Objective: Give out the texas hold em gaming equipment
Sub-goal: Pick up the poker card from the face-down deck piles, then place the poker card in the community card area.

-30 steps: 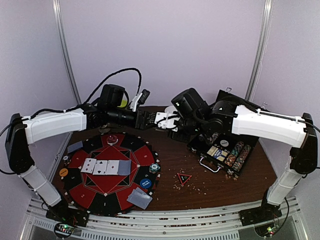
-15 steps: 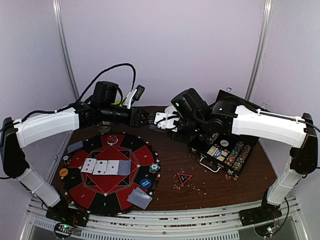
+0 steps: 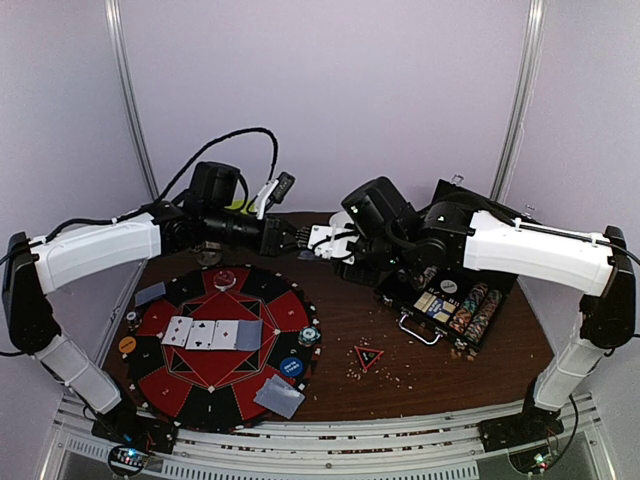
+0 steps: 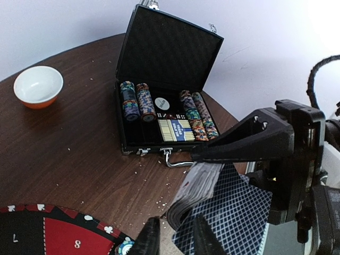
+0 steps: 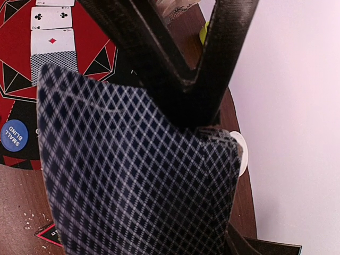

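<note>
The left hand (image 3: 292, 237) reaches in from the left above the back of the worktop (image 3: 420, 385) and meets the right hand (image 3: 322, 243) tip to tip. From above, their fingers are too small to read. Below them lies the round red-black mat (image 3: 168, 388) with a row of face-up cards (image 3: 203, 333), a blue button (image 3: 291, 367), an orange button (image 3: 127, 345) and grey-backed cards (image 3: 279, 397) at its near edge. The triangle marker (image 3: 368, 356) lies on bare wood between the mat and the open black chip case (image 3: 455, 300), which sits under the right arm.

The left wrist view shows the left fingers (image 4: 151, 236) a narrow gap apart. The corner of a lattice-backed top card (image 4: 234, 212) lies in that gap, and the fingers do not look closed on it. The card fans off the deck (image 4: 194, 188), which the right hand clamps from above. Beyond, the case holds rows of striped chips (image 4: 130, 101), and a white bowl (image 4: 38, 85) stands well to its left.

In the right wrist view, the right hand's black fingers are closed on the deck. It fills most of the frame and hides much of the mat. The face-up cards and the blue button show at the left edge.
</note>
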Robot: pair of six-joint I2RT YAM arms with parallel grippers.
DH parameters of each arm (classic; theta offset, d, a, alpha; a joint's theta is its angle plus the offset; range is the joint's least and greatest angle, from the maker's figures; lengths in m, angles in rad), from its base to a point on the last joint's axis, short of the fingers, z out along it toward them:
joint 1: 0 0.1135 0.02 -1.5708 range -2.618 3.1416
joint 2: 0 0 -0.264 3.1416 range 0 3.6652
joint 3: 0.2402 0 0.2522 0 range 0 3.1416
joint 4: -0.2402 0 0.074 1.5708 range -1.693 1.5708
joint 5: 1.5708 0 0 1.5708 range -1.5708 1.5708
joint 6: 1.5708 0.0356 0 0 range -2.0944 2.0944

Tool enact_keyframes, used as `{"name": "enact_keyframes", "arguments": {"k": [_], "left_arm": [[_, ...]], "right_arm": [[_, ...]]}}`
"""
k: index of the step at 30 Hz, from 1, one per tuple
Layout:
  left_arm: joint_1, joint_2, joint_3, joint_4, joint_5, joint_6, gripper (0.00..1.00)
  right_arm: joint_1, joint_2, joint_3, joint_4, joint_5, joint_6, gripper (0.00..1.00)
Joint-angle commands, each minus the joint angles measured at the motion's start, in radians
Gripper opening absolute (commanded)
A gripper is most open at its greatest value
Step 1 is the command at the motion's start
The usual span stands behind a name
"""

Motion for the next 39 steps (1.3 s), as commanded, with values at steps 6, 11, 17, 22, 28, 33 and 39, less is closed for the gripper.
{"name": "enact_keyframes", "arguments": {"k": [6, 11, 17, 22, 28, 33, 39], "left_arm": [[0.008, 0.003, 0.049, 0.000, 0.053, 0.027, 0.00], [0.009, -0.039, 0.040, -0.010, 0.017, 0.041, 0.00], [0.021, -0.083, 0.008, 0.009, -0.020, 0.026, 0.00], [0.030, -0.160, -0.046, 0.096, -0.085, -0.016, 0.00], [0.076, -0.260, -0.130, 0.172, -0.102, -0.110, 0.00], [0.128, -0.372, -0.198, 0.163, -0.200, -0.184, 0.00], [0.169, -0.593, -0.428, 0.151, -0.664, -0.429, 0.00]], "right_arm": [[0.006, -0.025, 0.023, -0.003, 0.015, -0.003, 0.44], [0.005, -0.028, 0.020, -0.002, 0.016, -0.005, 0.44], [0.005, -0.028, 0.020, -0.001, 0.018, -0.004, 0.44], [0.005, -0.025, 0.020, -0.002, 0.028, -0.002, 0.44], [0.004, -0.024, 0.013, 0.007, 0.041, 0.000, 0.44], [0.001, -0.017, 0.012, 0.006, 0.048, 0.003, 0.44], [0.002, -0.020, 0.012, 0.009, 0.045, 0.003, 0.44]]}}
